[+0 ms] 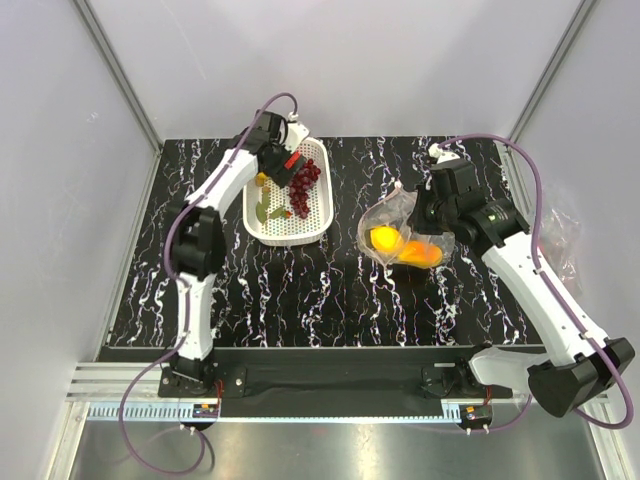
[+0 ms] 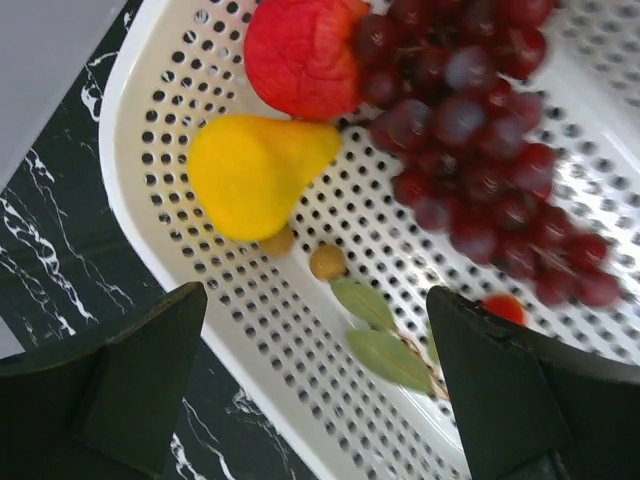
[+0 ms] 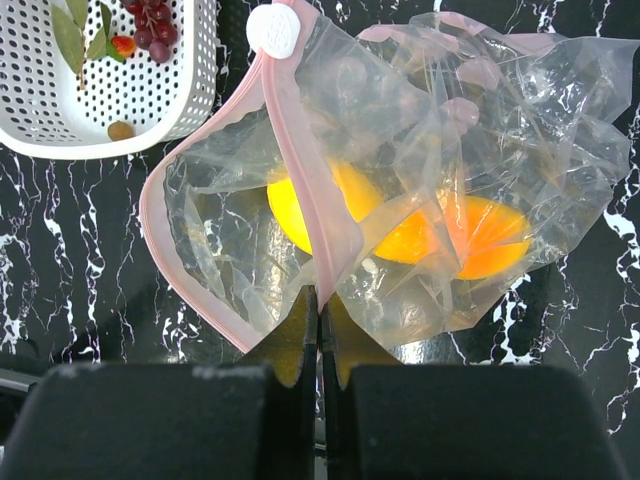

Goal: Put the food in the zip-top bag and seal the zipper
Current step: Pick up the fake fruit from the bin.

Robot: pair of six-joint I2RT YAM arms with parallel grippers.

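1. In the left wrist view, the top edge cuts off the red apple. The grape bunch is blurred and runs out at the top.
2. A small red piece sits half behind one finger of the left gripper, too little showing to name it.
3. In the right wrist view, the white basket is cropped at the top and left.
4. The orange pieces show only through the crinkled zip-top bag, their outlines unclear. The zipper crosses the lemon.
5. The bag's near edge disappears between the closed jaws of the right gripper.

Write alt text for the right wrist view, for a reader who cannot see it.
Two dark fingers pinch the pink zipper of a clear bag holding yellow fruit and orange fruit. A white basket sits at top left.
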